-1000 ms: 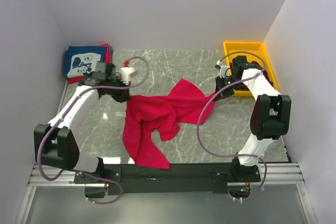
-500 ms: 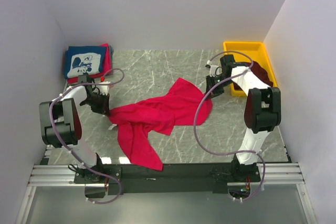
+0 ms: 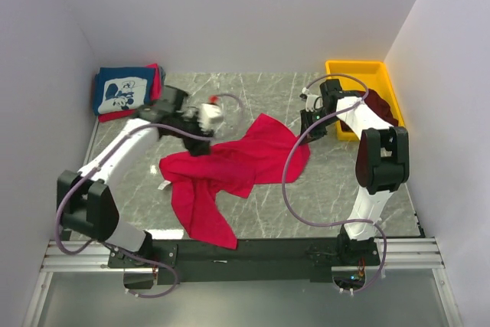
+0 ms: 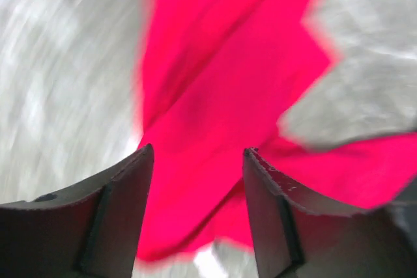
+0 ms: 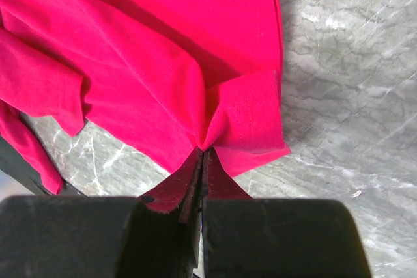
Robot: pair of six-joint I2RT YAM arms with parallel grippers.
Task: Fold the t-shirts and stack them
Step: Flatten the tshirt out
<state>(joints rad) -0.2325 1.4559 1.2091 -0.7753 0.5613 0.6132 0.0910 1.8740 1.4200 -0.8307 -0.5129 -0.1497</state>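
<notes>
On the marble table (image 3: 253, 89) | left pincer (image 4: 199, 157) agape, empty | right pincer (image 5: 201, 155) clamped on red t-shirt (image 3: 230, 162)

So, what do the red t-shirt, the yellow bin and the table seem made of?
The red t-shirt: soft matte cloth, probably cotton; it drapes in folds. The yellow bin: likely smooth plastic, rigid rim. The table: grey veined, slightly glossy; marble or printed laminate.
</notes>
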